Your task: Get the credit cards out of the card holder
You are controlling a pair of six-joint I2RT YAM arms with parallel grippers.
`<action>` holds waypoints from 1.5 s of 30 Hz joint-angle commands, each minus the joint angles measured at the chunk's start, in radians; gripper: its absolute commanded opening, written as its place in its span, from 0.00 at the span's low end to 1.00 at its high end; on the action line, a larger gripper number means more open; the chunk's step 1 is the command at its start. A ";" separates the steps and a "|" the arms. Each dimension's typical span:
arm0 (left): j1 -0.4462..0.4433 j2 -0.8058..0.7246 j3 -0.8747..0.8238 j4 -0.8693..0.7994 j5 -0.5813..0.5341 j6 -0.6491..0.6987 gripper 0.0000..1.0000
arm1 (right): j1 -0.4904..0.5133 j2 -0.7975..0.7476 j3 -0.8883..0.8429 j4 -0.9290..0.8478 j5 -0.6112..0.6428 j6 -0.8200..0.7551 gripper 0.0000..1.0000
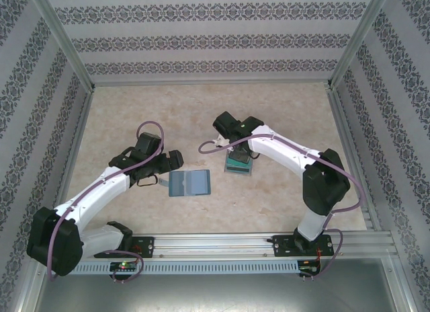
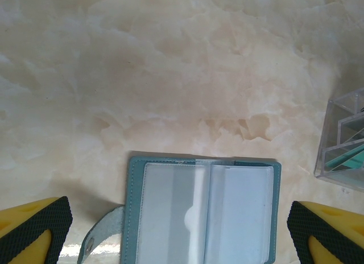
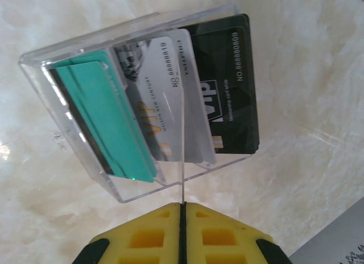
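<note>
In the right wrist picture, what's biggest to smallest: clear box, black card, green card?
1. clear box
2. black card and green card: one is partly covered, the other slanted, so I can't rank them.

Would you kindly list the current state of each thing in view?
card holder: open flat on table, pockets look empty
credit cards: one in right gripper, the rest inside the clear box
clear box: on table, holding cards
left gripper: open, straddling card holder
right gripper: shut on a card above clear box
</note>
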 commanded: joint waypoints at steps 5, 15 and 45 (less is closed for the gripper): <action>0.004 -0.016 0.000 -0.008 -0.003 0.005 1.00 | -0.005 0.035 -0.007 0.014 -0.003 0.003 0.00; 0.004 -0.022 -0.011 -0.007 -0.003 0.006 1.00 | 0.000 0.066 -0.021 0.032 0.012 0.026 0.00; 0.005 -0.003 0.056 -0.063 -0.133 0.020 1.00 | -0.125 -0.172 -0.111 0.297 0.081 0.426 0.45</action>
